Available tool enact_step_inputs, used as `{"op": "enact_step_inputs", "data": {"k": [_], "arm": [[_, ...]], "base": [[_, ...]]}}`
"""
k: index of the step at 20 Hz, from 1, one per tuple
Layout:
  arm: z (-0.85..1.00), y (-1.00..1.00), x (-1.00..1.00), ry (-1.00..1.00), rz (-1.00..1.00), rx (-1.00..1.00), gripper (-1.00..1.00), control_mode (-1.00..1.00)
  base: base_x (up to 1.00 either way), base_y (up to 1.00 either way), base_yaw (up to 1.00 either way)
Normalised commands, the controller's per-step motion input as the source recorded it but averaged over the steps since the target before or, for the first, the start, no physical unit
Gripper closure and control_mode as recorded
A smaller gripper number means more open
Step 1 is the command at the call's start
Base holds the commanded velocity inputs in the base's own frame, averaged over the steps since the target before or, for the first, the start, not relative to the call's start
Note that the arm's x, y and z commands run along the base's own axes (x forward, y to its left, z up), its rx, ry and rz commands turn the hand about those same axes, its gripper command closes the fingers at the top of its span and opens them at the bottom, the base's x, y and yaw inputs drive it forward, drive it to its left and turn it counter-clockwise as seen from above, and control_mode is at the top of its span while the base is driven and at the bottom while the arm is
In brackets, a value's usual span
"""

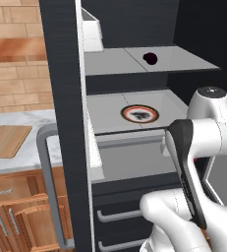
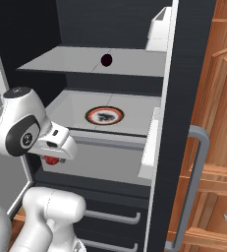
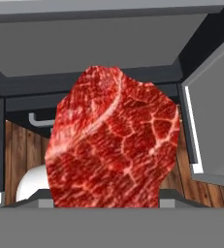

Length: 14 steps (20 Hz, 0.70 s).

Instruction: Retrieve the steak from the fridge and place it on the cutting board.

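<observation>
You have the steak (image 3: 112, 145) pinched between the gripper's (image 3: 106, 201) two fingers, which are closed partway onto the meat. It hangs in front of the hand camera, out in front of the open fridge (image 1: 66, 98), low down by the drawers, so it looks already lifted off its shelf. The plate (image 1: 140, 113) sits on the middle shelf, the dark ball (image 1: 150, 58) above it. The cutting board (image 1: 7, 140) lies far left on the counter (image 1: 31, 123), so next you likely carry it there.
</observation>
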Motion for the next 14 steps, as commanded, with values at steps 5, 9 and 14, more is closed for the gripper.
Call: {"op": "enact_step_inputs", "data": {"k": [5,9,14], "arm": [[0.0,0.0,0.0,0.0,0.0,0.0,1.0,1.0],[0.0,0.0,0.0,0.0,0.0,0.0,1.0,1.0],[0.0,0.0,0.0,0.0,0.0,0.0,1.0,1.0]], "base": [[-0.07,0.0,0.0],[-0.39,0.0,0.0],[-0.5,0.0,0.0]]}}
